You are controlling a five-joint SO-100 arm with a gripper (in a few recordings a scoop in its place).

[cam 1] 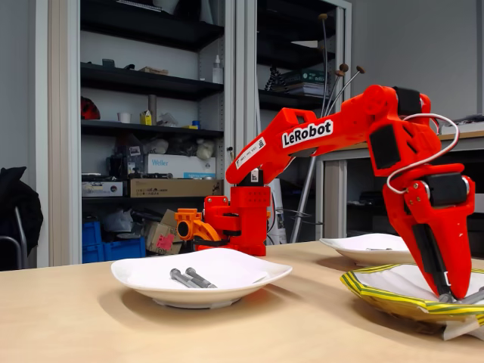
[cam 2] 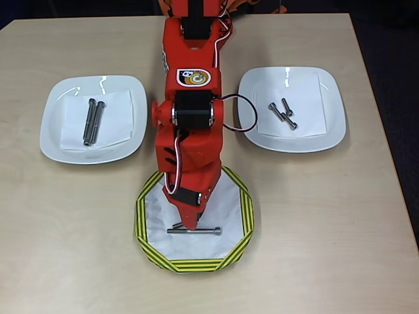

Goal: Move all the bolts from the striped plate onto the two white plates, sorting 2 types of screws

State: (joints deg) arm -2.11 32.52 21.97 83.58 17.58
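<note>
Fixed view: a red robot arm reaches down at the right, its gripper lowered into the striped plate. The fingertips meet a grey bolt lying just right of them on the plate; whether the jaws actually grip it cannot be told. Well to the left of the gripper, a white plate holds two long bolts side by side. Behind the gripper, a second white plate sits farther back on the wooden table.

Overhead view: the gripper points down over the striped plate, its tip touching a long bolt that lies crosswise beneath it. The jaws look narrow, though their exact hold is hidden. Up and to the left of the gripper, a white plate carries two long bolts. Up and to the right, the other white plate carries short bolts on a paper sheet.
</note>
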